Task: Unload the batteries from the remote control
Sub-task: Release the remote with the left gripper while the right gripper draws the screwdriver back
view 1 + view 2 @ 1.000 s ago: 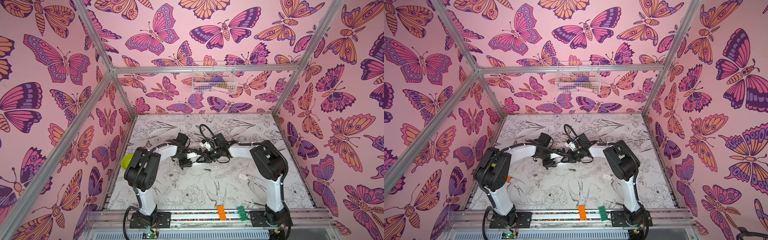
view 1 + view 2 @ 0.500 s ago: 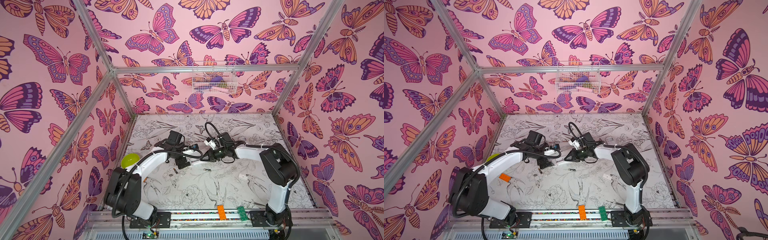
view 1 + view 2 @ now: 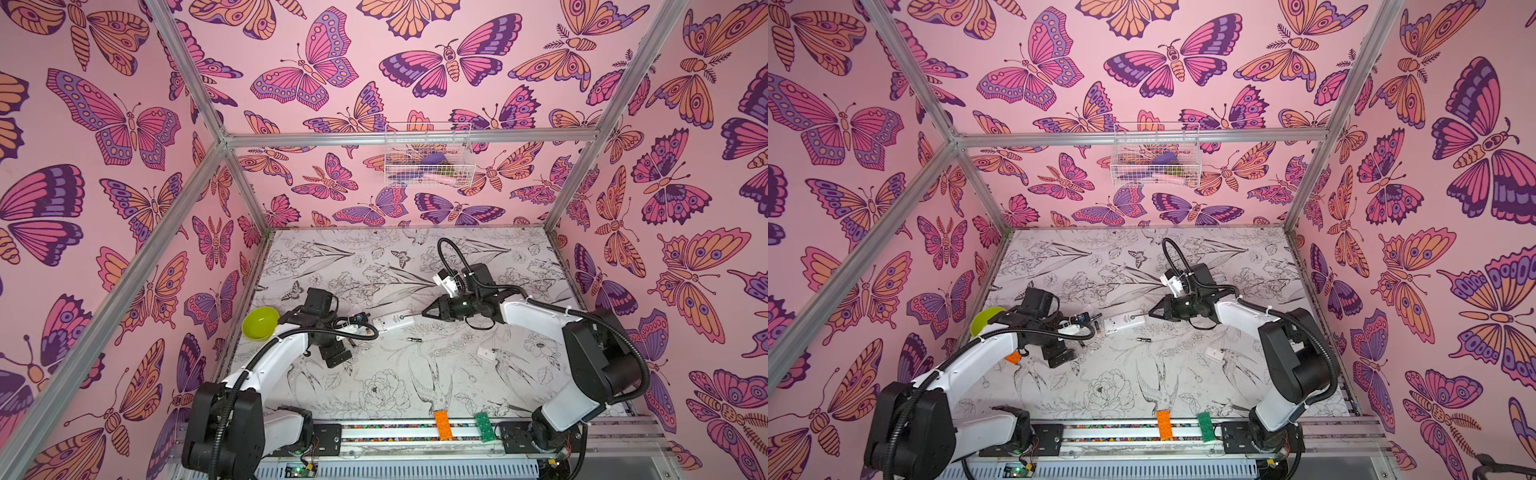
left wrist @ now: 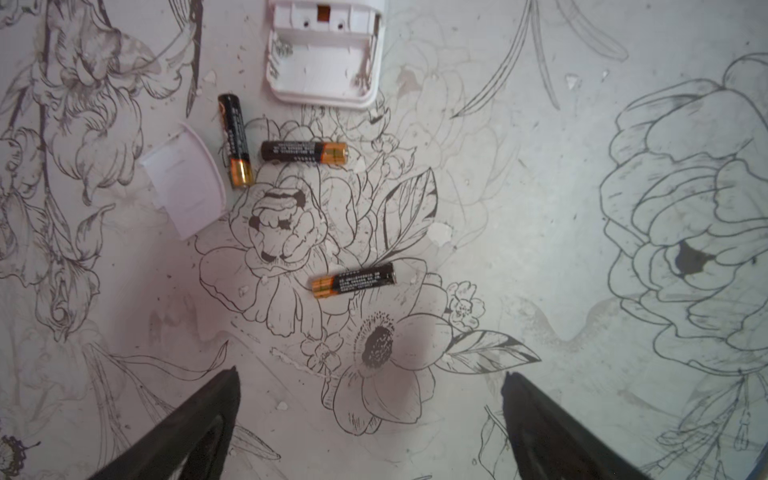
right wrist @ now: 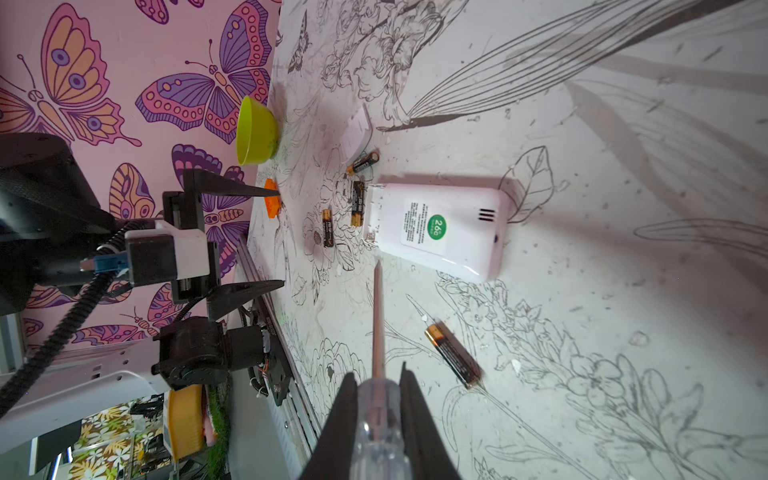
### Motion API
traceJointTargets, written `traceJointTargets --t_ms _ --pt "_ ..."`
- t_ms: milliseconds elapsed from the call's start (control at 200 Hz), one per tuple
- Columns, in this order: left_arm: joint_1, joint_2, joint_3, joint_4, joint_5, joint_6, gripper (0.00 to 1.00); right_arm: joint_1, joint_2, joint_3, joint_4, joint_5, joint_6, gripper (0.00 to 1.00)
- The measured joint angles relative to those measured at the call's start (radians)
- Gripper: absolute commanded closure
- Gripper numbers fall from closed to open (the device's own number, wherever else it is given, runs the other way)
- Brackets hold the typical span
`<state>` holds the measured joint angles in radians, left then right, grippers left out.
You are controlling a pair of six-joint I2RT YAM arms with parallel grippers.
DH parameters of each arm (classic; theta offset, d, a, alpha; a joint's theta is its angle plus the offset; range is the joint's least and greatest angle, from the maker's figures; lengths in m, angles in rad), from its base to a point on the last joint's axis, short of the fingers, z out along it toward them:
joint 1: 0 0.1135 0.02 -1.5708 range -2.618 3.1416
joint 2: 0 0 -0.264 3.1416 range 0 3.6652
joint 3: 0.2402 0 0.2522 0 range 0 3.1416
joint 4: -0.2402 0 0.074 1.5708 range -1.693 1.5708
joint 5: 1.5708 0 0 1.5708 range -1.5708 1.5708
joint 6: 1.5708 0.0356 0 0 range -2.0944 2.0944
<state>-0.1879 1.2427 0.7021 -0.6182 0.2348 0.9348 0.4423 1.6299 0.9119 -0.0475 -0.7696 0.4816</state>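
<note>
Remote control (image 3: 392, 322): compartment (image 4: 324, 58) seen empty. Three batteries (image 4: 304, 152) laid at its left end, fourth battery (image 5: 453, 355) on near side, by right end. Left gripper (image 4: 370, 372) spread wide, empty; right gripper (image 5: 378, 372) clamped on screwdriver (image 5: 377, 316). Straight lift judged advisable: cells roll easily.

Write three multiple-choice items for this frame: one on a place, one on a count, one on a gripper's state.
1. Where is the lime bowl?
A) by the left wall
B) in the wire basket
C) on the front rail

2. How many batteries lie on the table in the right wrist view?
A) two
B) four
C) six

3. The right gripper is:
A) open and empty
B) shut on a battery
C) shut on the screwdriver

Key:
1 A, the bowl sits at the table's left edge.
2 B, three lie by the open end of the remote and one lies apart.
3 C, the fingers clamp its clear handle.
</note>
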Motion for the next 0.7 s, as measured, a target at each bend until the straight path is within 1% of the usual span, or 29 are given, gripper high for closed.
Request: traceJointTargets --t_ms 120,150,185,376,481,701 --pt "0.012 0.007 -0.02 0.025 0.0 -0.003 0.0 -0.017 -0.033 -0.033 -0.004 0.039 -0.023 1.0" --pt "0.013 0.01 -0.02 0.032 0.0 -0.006 0.0 -0.019 -0.042 -0.045 -0.004 0.055 -0.029 0.98" --pt "0.014 0.01 -0.02 0.042 -0.001 -0.013 0.0 -0.023 -0.057 -0.062 -0.001 0.079 -0.034 0.97" --pt "0.053 0.004 -0.02 0.115 -0.017 -0.077 0.0 -0.024 -0.127 -0.154 0.022 0.22 -0.054 0.96" --pt "0.095 -0.023 -0.02 0.156 -0.029 -0.148 0.0 -0.024 -0.148 -0.197 0.055 0.301 -0.069 0.96" --pt "0.17 -0.047 -0.004 0.238 -0.022 -0.361 0.0 -0.024 -0.156 -0.271 0.159 0.436 -0.069 0.95"
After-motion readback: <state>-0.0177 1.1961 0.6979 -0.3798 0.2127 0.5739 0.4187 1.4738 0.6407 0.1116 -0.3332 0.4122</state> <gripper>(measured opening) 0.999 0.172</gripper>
